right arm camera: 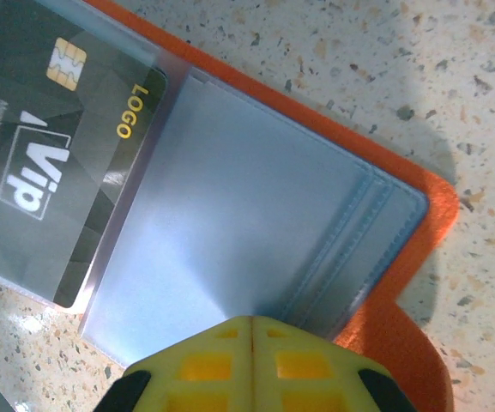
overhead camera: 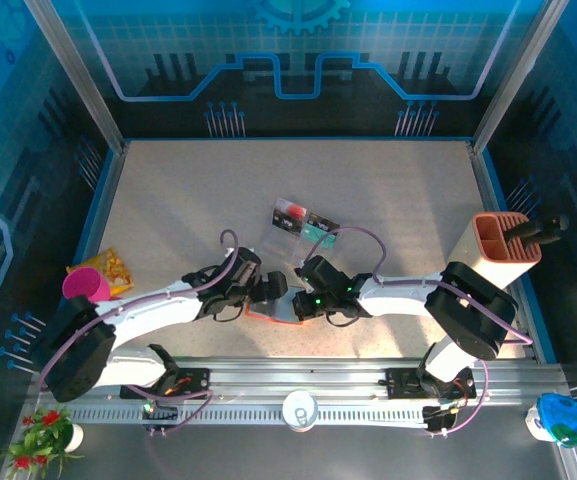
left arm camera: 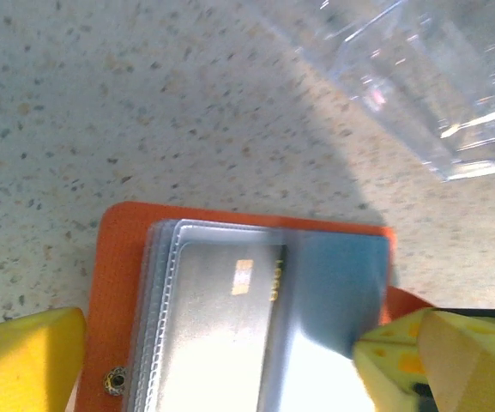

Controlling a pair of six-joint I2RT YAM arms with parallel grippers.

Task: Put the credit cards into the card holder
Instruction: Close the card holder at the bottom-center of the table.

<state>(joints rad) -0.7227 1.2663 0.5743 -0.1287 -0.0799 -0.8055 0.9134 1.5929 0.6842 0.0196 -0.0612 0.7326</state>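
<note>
Lying open flat on table, front-centre, card holder runs long-axis left-right. Fully spread left gripper straddles it; right gripper closed over grey-blue pocket. Right wrist view reads sleeved black VIP card; left wrist view: card partly washed out by glare.

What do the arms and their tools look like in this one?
The left arm and right arm have white links, black joints and a lilac cable each. The left tool and right tool have yellow fingers, the right's with square recesses.
</note>
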